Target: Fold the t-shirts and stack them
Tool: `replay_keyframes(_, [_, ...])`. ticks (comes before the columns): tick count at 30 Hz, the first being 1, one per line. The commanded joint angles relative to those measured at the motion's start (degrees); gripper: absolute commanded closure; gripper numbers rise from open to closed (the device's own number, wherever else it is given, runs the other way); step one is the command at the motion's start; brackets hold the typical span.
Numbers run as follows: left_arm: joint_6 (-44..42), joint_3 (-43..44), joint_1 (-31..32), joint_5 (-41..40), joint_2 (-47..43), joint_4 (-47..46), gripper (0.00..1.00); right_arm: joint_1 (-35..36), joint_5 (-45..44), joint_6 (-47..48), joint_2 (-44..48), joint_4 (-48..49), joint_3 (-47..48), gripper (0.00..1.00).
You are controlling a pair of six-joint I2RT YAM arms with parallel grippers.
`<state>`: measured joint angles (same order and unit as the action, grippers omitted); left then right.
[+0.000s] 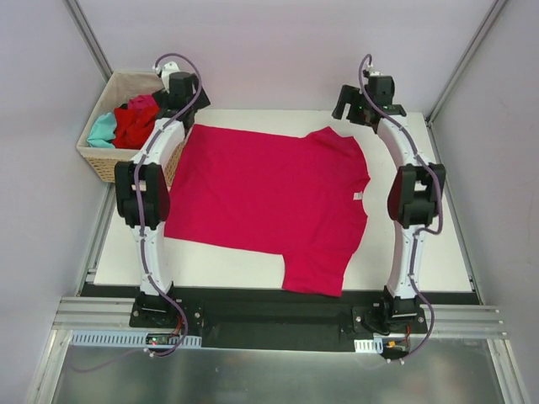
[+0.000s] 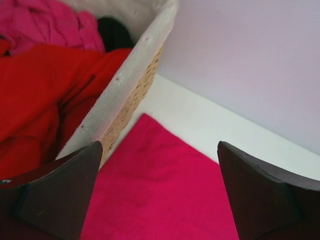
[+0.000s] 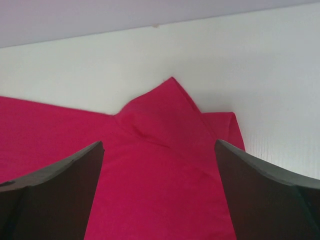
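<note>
Magenta t-shirt [image 1: 261, 198] spread flat, neck to rt, far sleeve bunched

Cloth, wicker, board, metal and plastic: surfaces on view
Magenta t-shirt [image 1: 261, 194]: soft matt knit cloth, faintly fuzzy, lightly creased. Red t-shirt [image 1: 135, 126] and teal t-shirt [image 1: 102, 129]: matt cloth, crumpled. Basket [image 1: 99, 164]: tan woven wicker, rough, with an off-white cloth liner [image 2: 117, 85], coarse weave. Table [image 1: 227, 268]: white board, matt, smooth. Rail [image 1: 93, 316]: silver metal, satin. Left gripper [image 2: 159, 150] fingers [image 2: 55, 200]: dark, smooth, matt plastic. Arm shells [image 1: 164, 143]: white glossy plastic.
</note>
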<state>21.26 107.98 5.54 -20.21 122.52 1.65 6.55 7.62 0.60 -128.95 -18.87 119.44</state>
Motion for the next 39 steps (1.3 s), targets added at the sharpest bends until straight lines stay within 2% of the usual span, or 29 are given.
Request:
replay_keyframes(1, [-0.9,0.0,2.4,4.9,-18.8,-2.1,0.01,4.1,-0.6,1.7,25.5,5.5,-10.7,0.03])
replay_keyframes(3, [-0.9,-3.5,5.2,7.9,-24.9,1.7,0.01,7.0,-0.2,-2.7,35.3,3.9,-18.0,0.03])
replay_keyframes(4, [0.2,-4.4,6.1,8.7,-26.6,3.9,0.01,8.9,0.1,-4.2,38.0,3.1,-25.8,0.03])
replay_keyframes(7, [3.4,-9.8,9.5,11.5,-32.3,12.3,0.01,15.0,-2.2,-6.7,48.9,1.5,-40.4,0.03])
replay_keyframes(8, [3.7,-15.5,10.6,11.2,-34.1,12.8,0.01,16.6,-4.0,-6.4,50.5,-0.1,-42.7,0.03])
replay_keyframes(10, [4.4,-21.3,12.6,8.7,-38.7,14.1,0.01,19.5,-9.2,-6.2,54.0,-2.3,-48.0,0.04])
replay_keyframes(11, [5.5,-26.7,12.7,8.5,-40.0,14.3,0.01,19.6,-10.1,-6.7,54.8,-2.0,-53.6,0.03])
replay_keyframes(14, [7.1,-34.9,12.7,7.6,-44.6,16.6,0.01,19.6,-10.6,-7.1,56.3,-0.2,-62.0,0.03])
replay_keyframes(17, [7.7,-41.0,12.7,6.8,-48.9,17.6,0.01,19.6,-10.7,-7.5,55.0,1.7,-65.8,0.04])
replay_keyframes(21, [7.6,-45.0,12.7,6.9,-53.3,18.6,0.01,19.6,-8.4,-9.4,51.3,5.2,-67.5,0.04])
replay_keyframes(27, [7.2,-47.0,12.7,6.1,-55.0,20.5,0.01,19.9,-5.8,-11.5,47.6,6.8,-68.1,0.04])
replay_keyframes(39, [7.7,-47.5,12.7,4.1,-55.2,21.4,0.01,20.1,-6.8,-16.7,45.6,9.4,-78.8,0.04])
